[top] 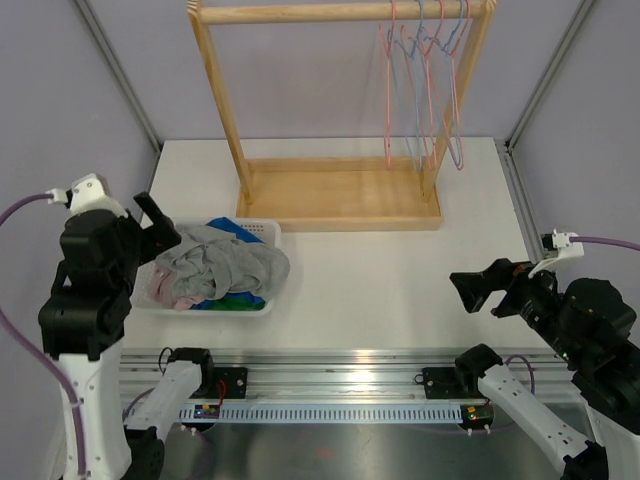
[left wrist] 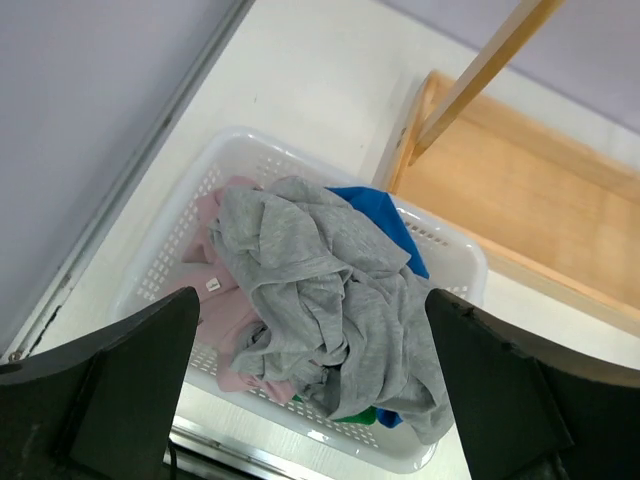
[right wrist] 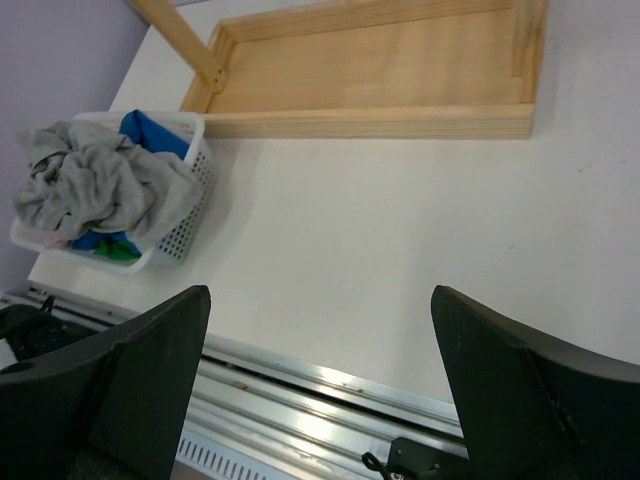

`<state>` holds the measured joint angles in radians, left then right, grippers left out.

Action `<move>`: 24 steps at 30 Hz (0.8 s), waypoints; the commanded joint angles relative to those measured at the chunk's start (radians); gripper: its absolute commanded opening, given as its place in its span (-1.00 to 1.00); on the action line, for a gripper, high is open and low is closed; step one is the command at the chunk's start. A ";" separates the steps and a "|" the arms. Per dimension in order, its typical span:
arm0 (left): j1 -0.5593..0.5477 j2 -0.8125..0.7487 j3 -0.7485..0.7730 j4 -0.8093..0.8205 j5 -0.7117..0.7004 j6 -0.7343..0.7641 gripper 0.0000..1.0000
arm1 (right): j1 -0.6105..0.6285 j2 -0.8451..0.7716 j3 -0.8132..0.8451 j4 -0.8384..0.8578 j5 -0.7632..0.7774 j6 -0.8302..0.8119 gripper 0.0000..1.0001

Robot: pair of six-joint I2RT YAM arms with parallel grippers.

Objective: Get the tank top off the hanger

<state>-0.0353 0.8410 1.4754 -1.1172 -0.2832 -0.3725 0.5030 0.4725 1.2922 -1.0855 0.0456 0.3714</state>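
Several bare pink and blue wire hangers [top: 432, 85] hang at the right end of the wooden rack's top bar [top: 300, 12]; no garment is on them. A crumpled grey garment [top: 225, 265] lies on top of the pile in the white basket [top: 265, 229]. It also shows in the left wrist view [left wrist: 320, 290] and the right wrist view [right wrist: 95, 185]. My left gripper [top: 160, 228] is open and empty above the basket's left side [left wrist: 312, 320]. My right gripper [top: 476, 290] is open and empty above the bare table at the front right [right wrist: 320, 300].
Pink [left wrist: 215, 300], blue [left wrist: 385, 225] and green clothes lie under the grey garment in the basket [left wrist: 465, 262]. The rack's wooden base tray [top: 340, 195] stands at the back centre. A metal rail [top: 330, 375] runs along the table's near edge.
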 commanded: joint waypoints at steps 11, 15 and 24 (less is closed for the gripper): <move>-0.067 -0.457 -0.148 -0.085 0.087 0.161 0.98 | 0.003 0.061 0.151 -0.188 0.361 -0.186 0.99; -0.106 -0.511 -0.196 -0.093 0.095 0.161 0.98 | 0.003 0.034 0.150 -0.188 0.407 -0.181 0.99; -0.110 -0.595 -0.242 -0.084 0.133 0.161 0.98 | 0.005 -0.070 0.081 -0.152 0.372 -0.161 0.99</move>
<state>-0.1429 0.2668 1.2407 -1.2385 -0.2008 -0.2344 0.5030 0.4229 1.3903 -1.2625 0.4065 0.2195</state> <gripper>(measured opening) 0.988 0.993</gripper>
